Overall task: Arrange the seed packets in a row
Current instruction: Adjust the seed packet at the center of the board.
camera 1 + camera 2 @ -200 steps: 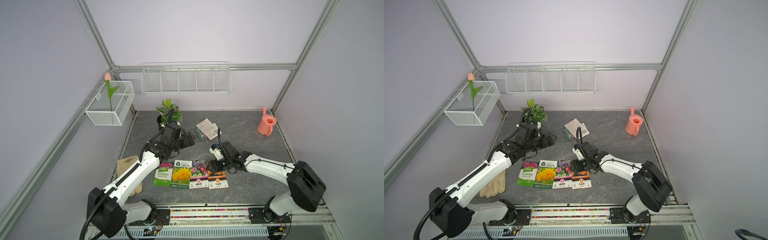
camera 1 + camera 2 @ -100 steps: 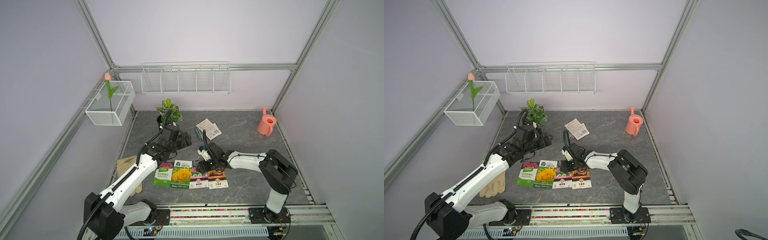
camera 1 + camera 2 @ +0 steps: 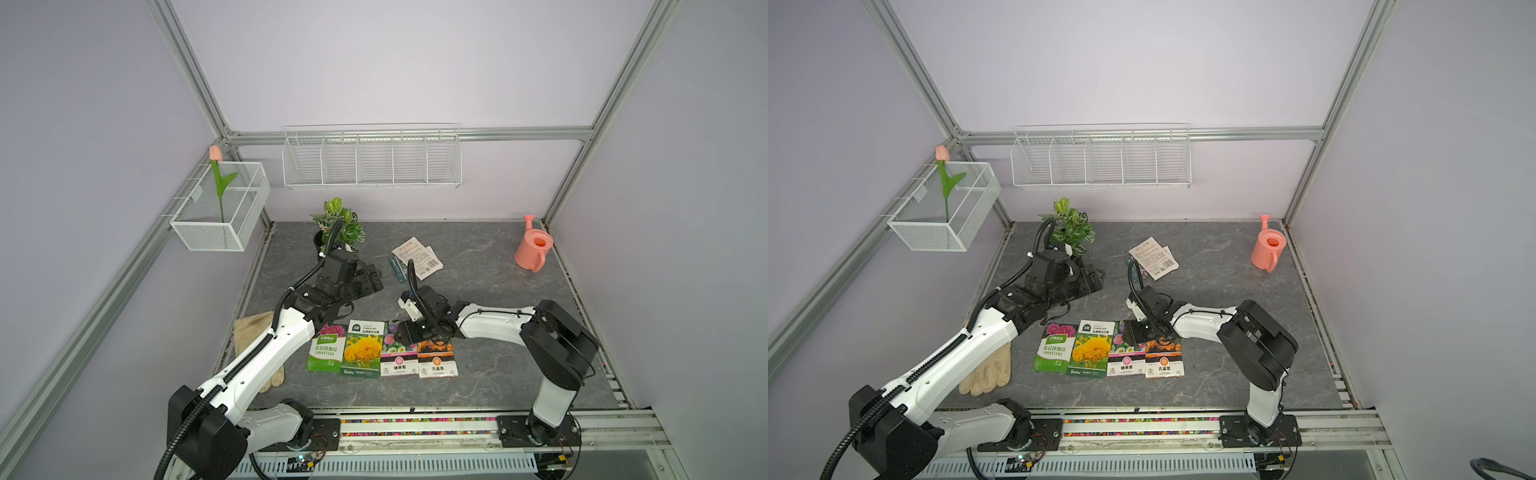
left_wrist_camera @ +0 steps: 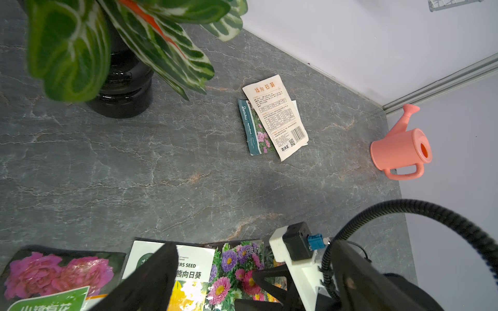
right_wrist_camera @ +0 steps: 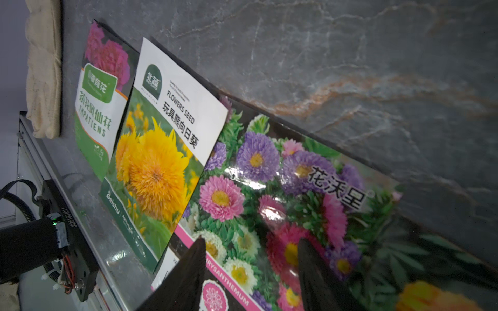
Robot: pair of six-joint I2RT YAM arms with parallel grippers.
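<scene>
Four seed packets lie face up, side by side near the front edge: green (image 3: 326,351), yellow sunflower (image 3: 363,349), pink-and-purple aster (image 3: 398,359) and orange (image 3: 436,361). Two more lie stacked at the back, a white text-side packet (image 3: 417,257) over a teal one (image 4: 252,129). My right gripper (image 3: 409,332) hovers low over the top end of the aster packet (image 5: 269,175); in the right wrist view, the right gripper (image 5: 252,242) has its jaws apart and holds nothing. My left gripper (image 3: 372,282) hangs open and empty in front of the plant, behind the row.
A potted plant (image 3: 338,220) stands at the back left, a pink watering can (image 3: 532,251) at the back right. A beige glove (image 3: 249,332) lies left of the row, partly under my left arm. Wire baskets hang on the back wall (image 3: 372,158) and left wall (image 3: 216,216).
My right gripper swung left from above the orange packet and came down over the aster packet. The left gripper drew back slightly toward the plant. The aster and orange packets moved slightly to the right.
</scene>
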